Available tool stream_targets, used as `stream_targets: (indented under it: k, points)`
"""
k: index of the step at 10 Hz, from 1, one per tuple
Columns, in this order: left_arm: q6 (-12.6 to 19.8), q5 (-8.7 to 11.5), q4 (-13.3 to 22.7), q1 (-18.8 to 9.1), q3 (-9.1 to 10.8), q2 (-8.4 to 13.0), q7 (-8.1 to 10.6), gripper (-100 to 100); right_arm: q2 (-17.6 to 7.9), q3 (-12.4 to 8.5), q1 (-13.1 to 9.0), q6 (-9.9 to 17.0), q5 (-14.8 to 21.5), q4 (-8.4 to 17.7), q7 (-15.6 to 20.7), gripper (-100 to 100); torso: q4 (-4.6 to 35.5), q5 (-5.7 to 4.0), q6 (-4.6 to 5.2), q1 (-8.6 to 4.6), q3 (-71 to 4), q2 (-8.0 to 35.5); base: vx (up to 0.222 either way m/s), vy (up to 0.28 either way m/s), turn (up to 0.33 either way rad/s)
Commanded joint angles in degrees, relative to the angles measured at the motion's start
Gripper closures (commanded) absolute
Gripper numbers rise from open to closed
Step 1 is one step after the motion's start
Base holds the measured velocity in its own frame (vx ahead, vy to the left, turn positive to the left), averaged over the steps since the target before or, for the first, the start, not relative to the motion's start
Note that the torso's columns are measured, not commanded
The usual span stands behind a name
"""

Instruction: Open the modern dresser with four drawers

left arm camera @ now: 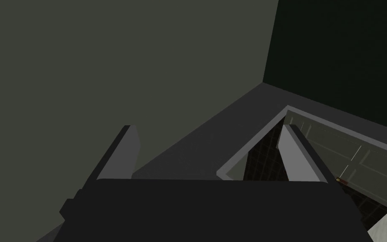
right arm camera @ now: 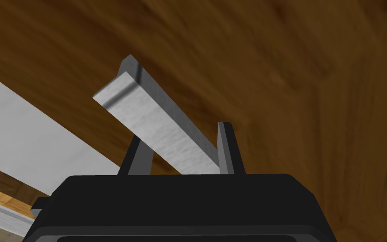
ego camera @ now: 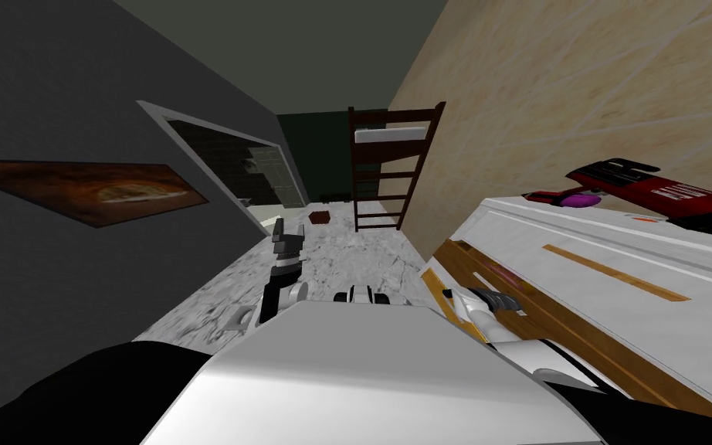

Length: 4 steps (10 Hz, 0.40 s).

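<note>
We are holding the right jaws closed on the grey handle (right arm camera: 146, 113) of a brown drawer (right arm camera: 272, 63), probably positioned for the pull. The dresser (ego camera: 617, 247) is standing near, on our right. The left jaws are hanging wide apart, empty.

The right tool (ego camera: 501, 300) sits against the brown drawer (ego camera: 578, 340) of the white dresser (ego camera: 617, 247) — a red object (ego camera: 648, 189) lies on top. The left tool (ego camera: 289, 232) rises above the marbled floor (ego camera: 347, 263), well apart.
</note>
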Motion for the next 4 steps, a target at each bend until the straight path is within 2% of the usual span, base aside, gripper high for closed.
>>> stream_targets:
  k: [1,2,3,4]
  points:
    - [0.0,0.0,0.0,0.0,-0.01,0.0,0.0,0,0.1,0.1,-0.6,0.2,0.2,-0.6,0.4,100,0.0,-0.16,0.05,0.26,0.1,0.1,-0.021,0.182,0.007]
    - [0.0,0.0,0.0,0.0,-0.01,0.0,0.0,0,0.1,0.1,-0.8,0.3,0.3,-0.8,0.6,100,0.0,-0.2,0.01,0.36,0.2,0.1,0.002,0.197,0.003]
    - [0.0,0.0,0.0,0.0,-0.01,0.0,0.0,0,-2.0,-1.0,-0.6,-1.3,-1.7,-1.0,3.0,-100,0.0,-0.15,-0.12,0.36,0.1,0.0,-0.013,0.15,-0.051]
    - [0.0,0.0,0.0,0.0,-0.01,0.0,0.0,0,-2.7,-1.2,-1.0,-2.0,-2.2,-0.9,3.7,-100,0.0,-0.05,0.2,0.1,0.1,0.1,-0.023,0.078,-0.033]
